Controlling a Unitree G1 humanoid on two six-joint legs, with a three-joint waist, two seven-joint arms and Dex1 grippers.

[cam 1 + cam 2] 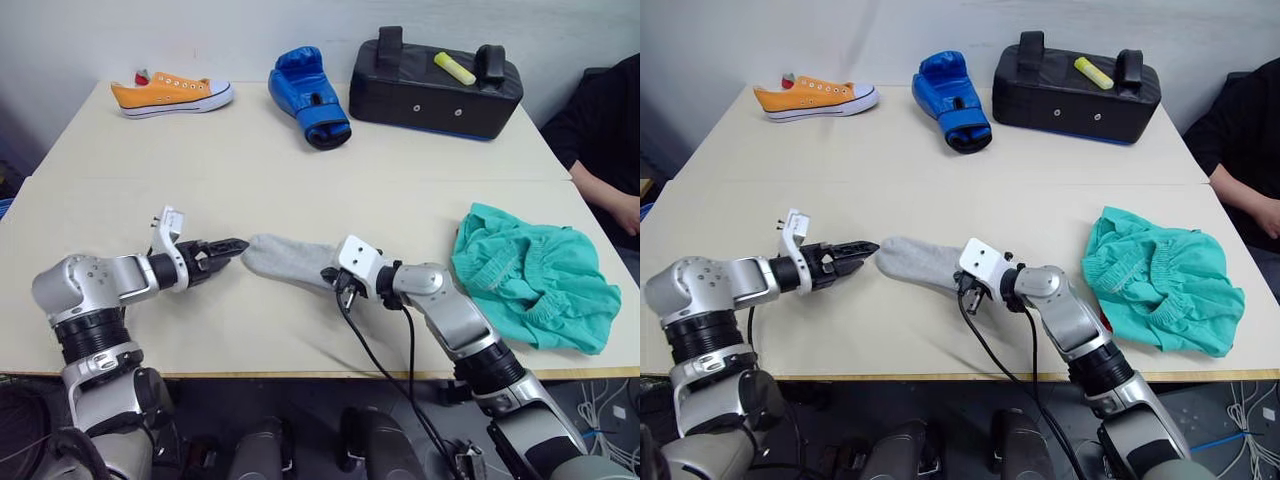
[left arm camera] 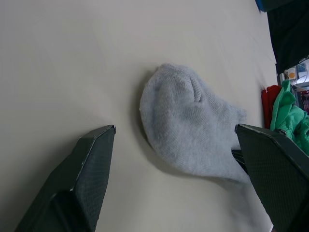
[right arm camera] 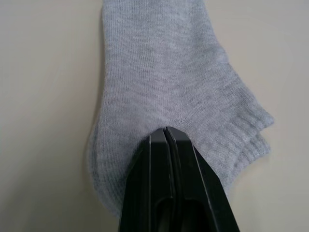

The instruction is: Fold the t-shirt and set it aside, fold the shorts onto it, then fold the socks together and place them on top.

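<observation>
The light grey, fuzzy ankle socks [image 1: 288,262] lie flat on the pale tabletop [image 1: 300,170] near its front edge, between the two arms; the right wrist view shows two cuff edges stacked one on the other, so the pair seems to lie together. The right gripper [image 3: 166,137] has its black fingers pressed together on the heel and cuff end, apparently pinching the fabric. The left gripper [image 1: 222,249] points at the toe end, its fingers spread apart on either side of the toe and not touching it. To the right, well apart, the teal-green soft fabric shorts [image 1: 535,275] sit in a rumpled heap, with a sliver of the bright red t-shirt [image 2: 268,99] showing beneath them. I judge the sock-folding step to be in hand. The next move likely calls for the left fingers to close on the toe, then bring it over toward the cuff, before the bundle goes onto the shorts.
</observation>
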